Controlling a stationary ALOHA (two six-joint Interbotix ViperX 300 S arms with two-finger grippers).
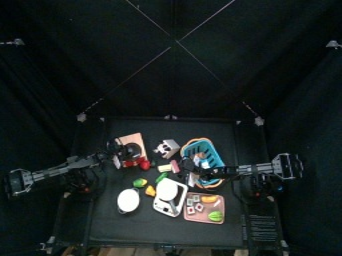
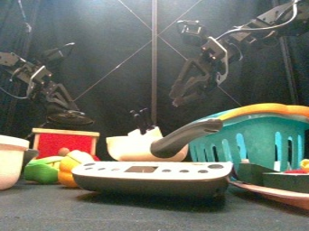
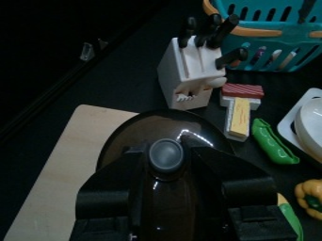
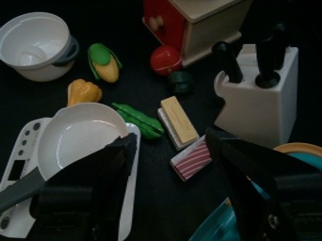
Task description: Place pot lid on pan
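Note:
The pot lid [image 3: 164, 151] is dark glass with a grey knob. It lies over a pale wooden box [image 3: 75, 141] at the table's back left. My left gripper [image 3: 176, 202] is at the knob, with one jaw to each side of it. It also shows in the top view [image 1: 123, 158]. The white pan [image 4: 75, 141] with a dark handle sits on a white toy stove at the table's front middle [image 1: 170, 195]. My right gripper [image 4: 176, 188] is open and empty above the pan's far edge.
A white knife block [image 4: 258, 89] stands behind the pan, with a teal basket [image 3: 270, 38] beside it. A white bowl [image 4: 38, 42], corn [image 4: 101, 61], a yellow pepper [image 4: 82, 91], a green vegetable [image 4: 138, 120] and a butter stick [image 4: 180, 120] lie around the pan.

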